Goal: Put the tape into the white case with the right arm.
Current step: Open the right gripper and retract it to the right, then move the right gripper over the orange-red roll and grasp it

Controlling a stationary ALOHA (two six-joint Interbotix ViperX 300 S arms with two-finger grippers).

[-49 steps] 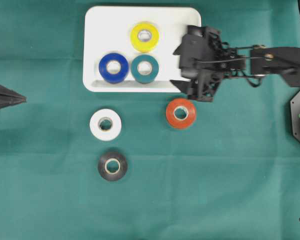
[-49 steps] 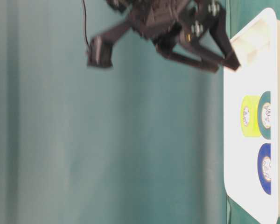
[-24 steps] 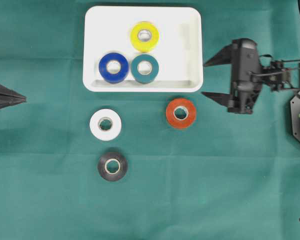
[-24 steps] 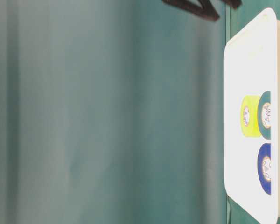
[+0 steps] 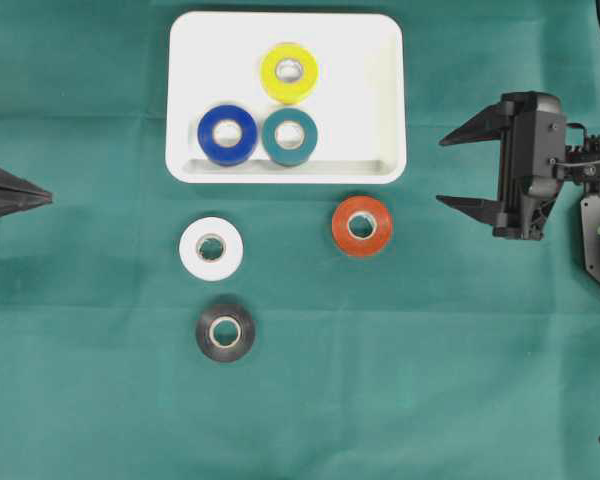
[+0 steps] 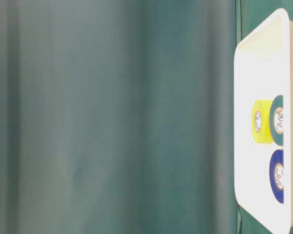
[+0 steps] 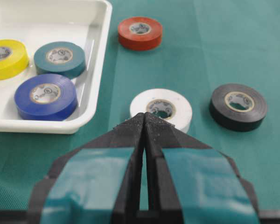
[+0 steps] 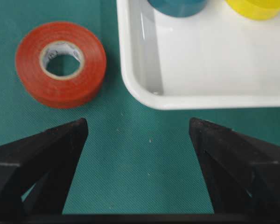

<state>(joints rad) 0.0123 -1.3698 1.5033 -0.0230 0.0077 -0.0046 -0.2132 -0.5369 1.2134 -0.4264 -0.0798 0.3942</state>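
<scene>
Now right hand (image 5: 442,170) wide, empty

The white case (image 5: 286,98) sits at the upper centre of the overhead view on the desk (image 5: 430,380). Three tape rolls lie in it: one toward its upper middle (image 5: 289,72) and two touching side by side (image 5: 227,135) (image 5: 289,137) near its lower rim. Below the case, three more rolls lie on the desk: one lower right (image 5: 361,226), one lower left (image 5: 211,248), another directly beneath that (image 5: 225,332). The right end effector (image 5: 456,168) is at the right edge, the left end effector (image 5: 46,199) at the left edge.
</scene>
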